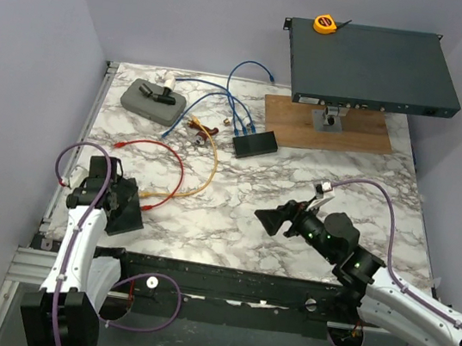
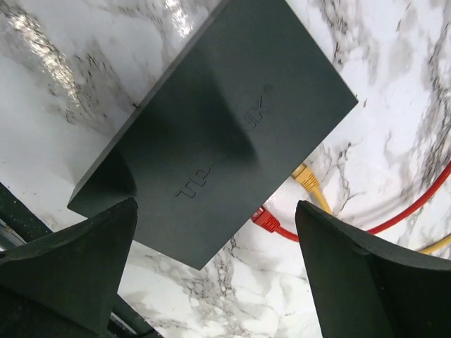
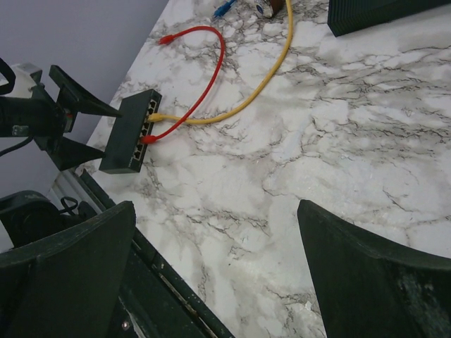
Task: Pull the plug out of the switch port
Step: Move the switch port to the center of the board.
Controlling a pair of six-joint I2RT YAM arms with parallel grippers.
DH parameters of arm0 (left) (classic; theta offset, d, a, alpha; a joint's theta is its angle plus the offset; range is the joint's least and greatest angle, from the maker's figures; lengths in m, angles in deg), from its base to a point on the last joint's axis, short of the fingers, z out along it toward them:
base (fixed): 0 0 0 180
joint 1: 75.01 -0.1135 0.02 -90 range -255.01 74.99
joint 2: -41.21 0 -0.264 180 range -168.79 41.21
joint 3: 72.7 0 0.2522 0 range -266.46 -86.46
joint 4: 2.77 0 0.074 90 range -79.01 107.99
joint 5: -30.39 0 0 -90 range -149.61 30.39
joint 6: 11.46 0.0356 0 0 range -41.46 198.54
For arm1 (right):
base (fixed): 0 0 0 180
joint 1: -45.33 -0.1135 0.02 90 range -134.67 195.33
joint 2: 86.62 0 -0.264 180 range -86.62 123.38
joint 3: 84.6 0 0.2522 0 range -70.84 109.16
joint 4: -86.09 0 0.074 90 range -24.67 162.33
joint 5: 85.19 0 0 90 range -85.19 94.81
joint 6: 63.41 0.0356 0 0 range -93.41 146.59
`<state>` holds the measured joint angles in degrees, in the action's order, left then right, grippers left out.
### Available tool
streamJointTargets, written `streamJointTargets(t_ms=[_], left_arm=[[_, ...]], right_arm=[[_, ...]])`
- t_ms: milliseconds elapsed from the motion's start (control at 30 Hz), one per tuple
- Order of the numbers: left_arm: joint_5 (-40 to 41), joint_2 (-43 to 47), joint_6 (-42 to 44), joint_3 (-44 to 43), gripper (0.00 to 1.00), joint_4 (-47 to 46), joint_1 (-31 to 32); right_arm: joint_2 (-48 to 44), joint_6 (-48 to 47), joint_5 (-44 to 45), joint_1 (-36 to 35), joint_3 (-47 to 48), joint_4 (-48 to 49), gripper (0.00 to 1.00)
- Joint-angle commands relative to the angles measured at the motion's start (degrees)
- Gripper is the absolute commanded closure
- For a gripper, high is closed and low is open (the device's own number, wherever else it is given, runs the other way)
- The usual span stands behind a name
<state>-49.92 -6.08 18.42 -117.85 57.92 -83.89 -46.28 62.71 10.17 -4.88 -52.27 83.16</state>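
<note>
Blunt black fingers (image 2: pixel 77 267) of the left gripper (image 2: pixel 216 211) are filling the bottom of the left wrist view, standing spread wide and pinching nothing. Just beyond their tips the small black plastic network switch (image 2: pixel 211 120) is lying flat on the white marble-patterned table (image 2: pixel 56 105), at about eight o'clock on it in the top view. The gripper is approaching the switch's blind back edge, probably so it can brace the body without blocking the ports. At two to three o'clock of the switch, a red moulded plug (image 2: pixel 266 220) and a yellow moulded plug (image 2: pixel 308 177) are both sitting in ports (which one is meant I cannot tell). Their red cable (image 3: pixel 218 63) and yellow cable (image 3: pixel 275 70) are looping away towards twelve o'clock. Over at five o'clock the right gripper (image 3: pixel 215 208) is hovering well apart, fingers likewise splayed and empty, facing the port side, seemingly lining up for the pull.
</note>
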Motion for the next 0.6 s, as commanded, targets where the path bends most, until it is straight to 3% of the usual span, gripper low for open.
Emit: streamJointTargets(t_ms=[0, 233, 567], left_arm=[[7.44, 1.58, -5.6, -0.44, 0.06, 0.45, -0.28], [8.46, -2.43, -7.53, 1.28, 0.04, -1.63, -0.3], [1.82, -7.84, -5.28, 5.92, 0.07, -10.32, -0.32]], right_arm=[[-0.95, 0.78, -1.31, -0.32, -0.71, -0.58, 0.0], [-2.7, 1.6, -1.62, -0.32, -1.17, -1.47, 0.0], [-4.05, 1.15, 0.1, -0.33, -0.11, -3.98, 0.0]])
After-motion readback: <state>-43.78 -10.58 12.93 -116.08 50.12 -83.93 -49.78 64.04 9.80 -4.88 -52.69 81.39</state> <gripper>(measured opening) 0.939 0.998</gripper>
